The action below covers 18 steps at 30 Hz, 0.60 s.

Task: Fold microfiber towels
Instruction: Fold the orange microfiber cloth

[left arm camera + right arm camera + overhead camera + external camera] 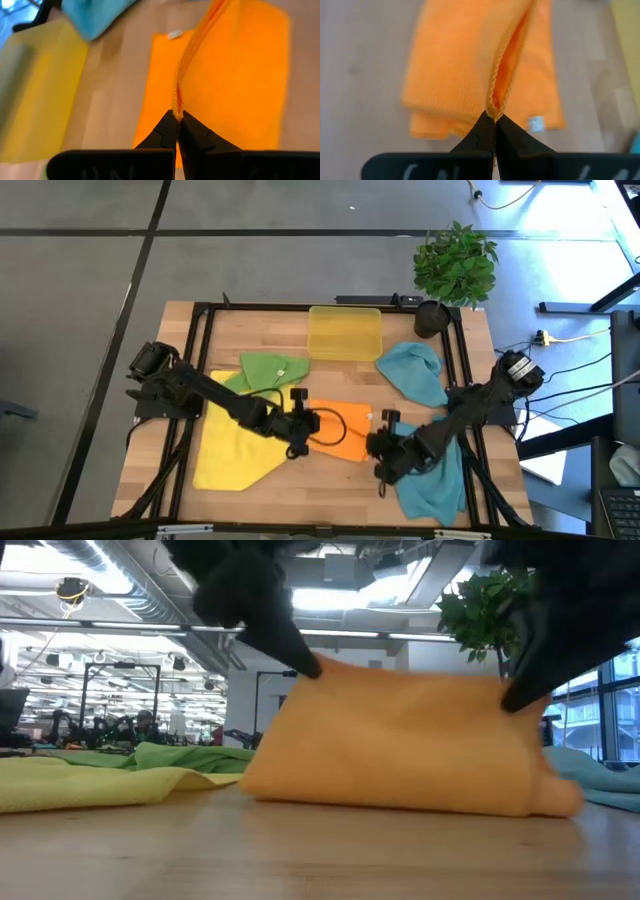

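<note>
An orange towel (340,432) lies mid-table with its upper edge raised, and both grippers are shut on it. My left gripper (300,428) is at its left end and my right gripper (384,448) at its right end. The low view shows the towel (400,750) standing like a tent between the left gripper (312,668) and the right gripper (512,700), its lower part on the table. A yellow towel (232,452) and a green towel (272,370) lie flat to the left. Two teal towels (415,372) (435,482) lie to the right. My left gripper pinches the orange towel's hemmed edge at its left upper corner (176,110) between its two fingertips, slanting down from the table's left. The edge runs away from the fingers, raised off the table, and the cloth falls from it onto the table. My right gripper pinches the towel's hemmed edge at its right upper corner (493,109) between its fingertips, slanting down from the right; two layers part just past the tips. That corner is lifted, and the cloth below it lies doubled on the table.
A translucent yellow tray (345,332) sits at the far middle of the table. A potted plant (455,265) stands at the far right corner. Bare wood (300,850) shows along the near edge in front of the orange towel.
</note>
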Motion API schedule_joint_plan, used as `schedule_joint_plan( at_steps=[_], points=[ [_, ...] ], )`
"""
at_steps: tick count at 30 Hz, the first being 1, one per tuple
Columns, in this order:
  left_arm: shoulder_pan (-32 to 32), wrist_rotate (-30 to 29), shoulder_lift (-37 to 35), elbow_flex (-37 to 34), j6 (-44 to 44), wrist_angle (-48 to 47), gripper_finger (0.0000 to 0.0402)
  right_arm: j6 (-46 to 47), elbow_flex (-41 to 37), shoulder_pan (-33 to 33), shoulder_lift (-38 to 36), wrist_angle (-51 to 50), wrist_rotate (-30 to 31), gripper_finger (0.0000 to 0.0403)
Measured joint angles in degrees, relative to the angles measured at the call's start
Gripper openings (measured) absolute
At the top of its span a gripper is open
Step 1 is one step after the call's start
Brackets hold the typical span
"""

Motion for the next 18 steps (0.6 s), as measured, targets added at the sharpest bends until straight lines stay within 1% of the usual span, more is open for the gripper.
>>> schedule_joint_plan(
  at_steps=[3, 7, 10, 13, 18],
  points=[
    [3.5, 3.2, 0.0, -1.8, -0.2, 1.3, 0.0000, -0.1, -3.0, -3.6, -0.1, 1.4, -2.5, 0.0002],
    [7.5, 6.7, 0.0, -5.1, -0.3, 5.1, 0.0000, -3.0, -7.3, -8.2, -0.1, 8.3, -6.0, 0.0001],
    [9.4, 7.2, 0.0, -7.4, -0.9, 7.0, 0.0000, -4.9, -8.6, -10.8, -0.1, 11.5, -6.3, 0.0001],
    [10.4, 7.3, 0.0, -9.1, -1.5, 8.8, 0.0000, -6.0, -8.7, -12.4, -0.1, 11.6, -6.1, 0.0001],
    [11.2, 7.2, 0.0, -9.4, -1.4, 9.3, 0.0000, -7.2, -8.3, -14.0, -0.1, 11.6, -4.8, 0.0001]
  ],
)
